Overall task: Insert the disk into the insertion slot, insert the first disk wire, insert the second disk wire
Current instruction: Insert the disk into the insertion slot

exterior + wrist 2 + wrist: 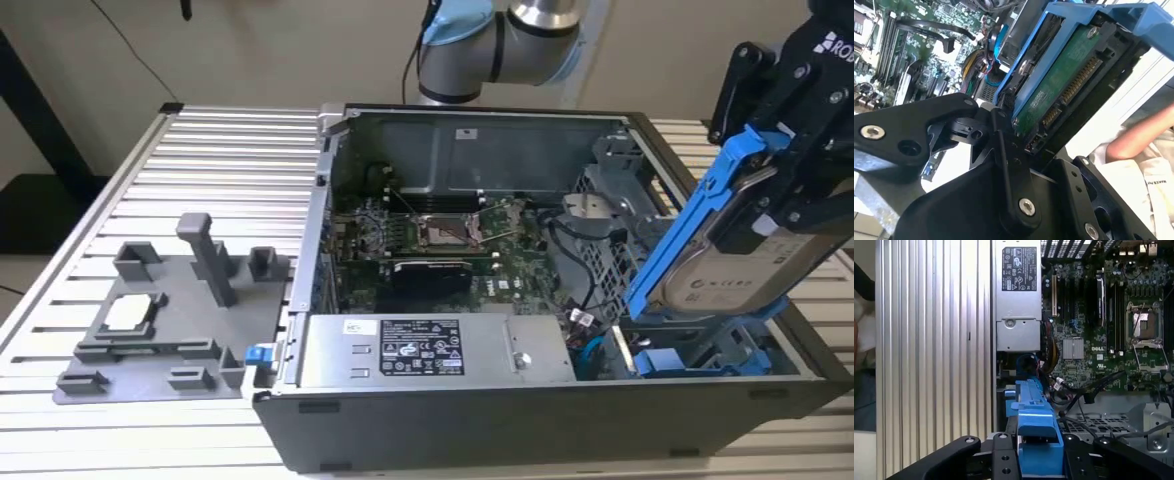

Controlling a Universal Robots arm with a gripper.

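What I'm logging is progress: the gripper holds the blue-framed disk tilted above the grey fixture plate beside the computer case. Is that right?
Not quite. In the exterior view the gripper holds the blue-framed disk tilted above the slot inside the computer case, not above the grey fixture plate beside it.

Support: silver ribbed aluminium table point(200, 160), with its slats running along the 9-to-3 o'clock line in the exterior view. The same ribbed surface appears in the first wrist view point(929, 340). Two items lie directly on it. (1) Dark grey sheet-metal computer case point(534, 440), lying flat with its open side up, covering the table from centre out to 3 and 5 o'clock. (2) Flat grey plastic fixture plate with upright posts and blocks point(154, 335), at 8 o'clock, just beside the case's 9 o'clock wall. Cannot tell whether the two touch.
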